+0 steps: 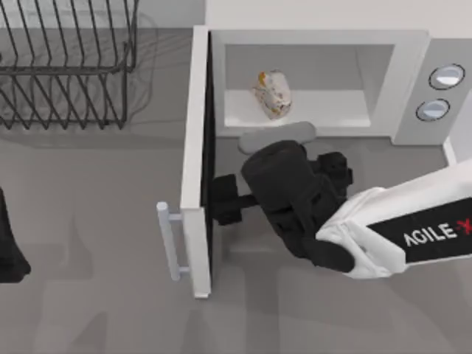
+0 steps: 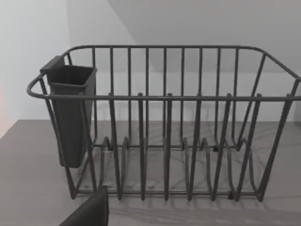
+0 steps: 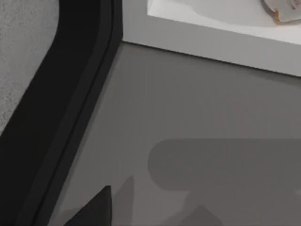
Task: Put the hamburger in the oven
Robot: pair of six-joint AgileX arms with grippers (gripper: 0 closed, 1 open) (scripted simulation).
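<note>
The hamburger already lies inside the oven, on the cavity floor toward its hinge side, well clear of the walls; a sliver of it appears at the edge of the right wrist view. The right tool sits outside the cavity, just in front of the opening, pressed up against the dark inner face of the open door, which swings out toward the front of the counter. From this tool the hamburger lies back and off to the side, deeper in the oven; the door is right at the tool's tip. Whether its fingers are spread or closed I cannot tell, but nothing is visibly held.

What remains, I judge, is shutting the door, and the relation that matters is tool against door panel: the door's long face runs front to back, so it would need pushing sideways around the hinge. The right arm is plainly nearer. The left tool waits far off beside the dish rack.
</note>
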